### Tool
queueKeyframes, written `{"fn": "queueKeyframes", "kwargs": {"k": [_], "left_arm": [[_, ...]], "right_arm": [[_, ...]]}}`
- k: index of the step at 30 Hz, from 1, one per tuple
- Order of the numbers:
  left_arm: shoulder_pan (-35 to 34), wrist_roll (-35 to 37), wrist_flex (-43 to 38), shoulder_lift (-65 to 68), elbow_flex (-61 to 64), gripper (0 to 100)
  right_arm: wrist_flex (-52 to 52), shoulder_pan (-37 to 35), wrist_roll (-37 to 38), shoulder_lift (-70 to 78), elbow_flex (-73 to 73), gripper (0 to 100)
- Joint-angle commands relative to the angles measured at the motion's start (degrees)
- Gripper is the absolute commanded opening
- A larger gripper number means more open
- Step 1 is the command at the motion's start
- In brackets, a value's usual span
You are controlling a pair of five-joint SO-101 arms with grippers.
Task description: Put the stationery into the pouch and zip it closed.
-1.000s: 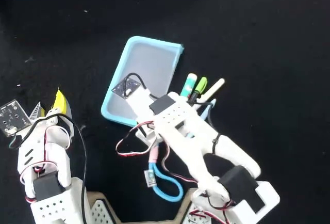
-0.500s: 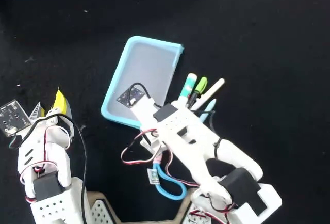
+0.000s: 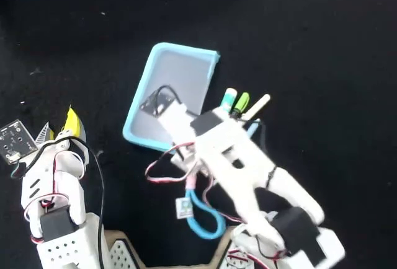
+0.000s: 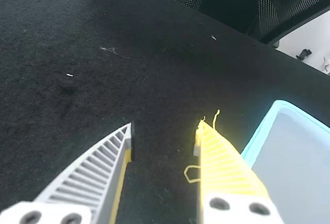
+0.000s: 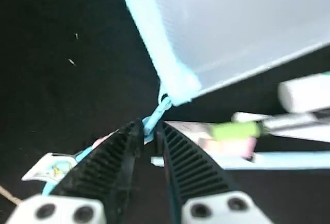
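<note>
Surface: a black, felt-like cloth [image 3: 322,64] flecked with lint covers the table.
Room: a pale strip with cables runs along the top edge of the high view.
Pouch place: the pouch [image 3: 177,86] lies flat on the cloth, left of centre in the high view.
Pouch axis: its long side runs steeply, with the top end leaning a little to the right.
Pouch make: a rounded rectangle with a soft light-blue rim and a cloudy grey-white face.
Pens: four pens [image 3: 240,101] lie side by side just right of the pouch, caps toward the upper right. They are smooth tubes, teal-and-white, green, cream and light blue.
Cord: a thin blue cord [image 5: 161,108] leaves one pouch corner.
Right gripper: the right gripper [image 5: 149,130] has black ribbed fingers that pinch that cord near the corner.
Left gripper: the left gripper [image 4: 164,128] hangs over bare cloth at the lower left of the high view. Its ribbed fingers, one grey and one yellow, are spread apart.
</note>
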Motion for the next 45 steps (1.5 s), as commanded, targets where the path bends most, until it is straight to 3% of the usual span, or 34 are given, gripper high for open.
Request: {"fn": "queueKeyframes", "kwargs": {"k": [1, 5, 9, 14, 19, 25, 30, 40, 45], "left_arm": [[0.0, 0.6, -1.0, -0.4, -1.4, 20], [0.0, 0.6, -1.0, -0.4, -1.4, 20], [0.0, 0.6, -1.0, -0.4, -1.4, 20], [0.0, 0.6, -1.0, -0.4, -1.4, 20], [0.0, 0.6, -1.0, -0.4, -1.4, 20], [0.0, 0.6, -1.5, -0.4, -0.3, 20], [0.0, 0.6, -1.5, -0.4, -0.4, 20], [0.0, 0.6, -1.5, -0.4, -0.4, 20], [0.0, 0.6, -1.5, -0.4, -0.5, 20]], "right_arm": [[1.4, 6.2, 5.4, -7.3, -4.7, 1.0], [-5.8, 7.4, 5.9, -10.3, 1.3, 1.0], [-10.3, 12.5, 12.7, -10.7, 3.7, 1.1], [-11.3, 23.0, 18.7, -6.9, 3.0, 1.1], [-11.1, 25.1, 18.8, -0.7, 2.8, 2.5], [-10.8, 25.8, 14.2, 1.3, 3.0, 15.1], [-11.3, 24.9, 13.9, 1.3, 3.0, 15.2], [-7.8, 22.5, 3.0, 1.2, 0.3, 15.2], [-4.5, 22.5, 2.9, 1.2, -1.7, 15.1]]}}
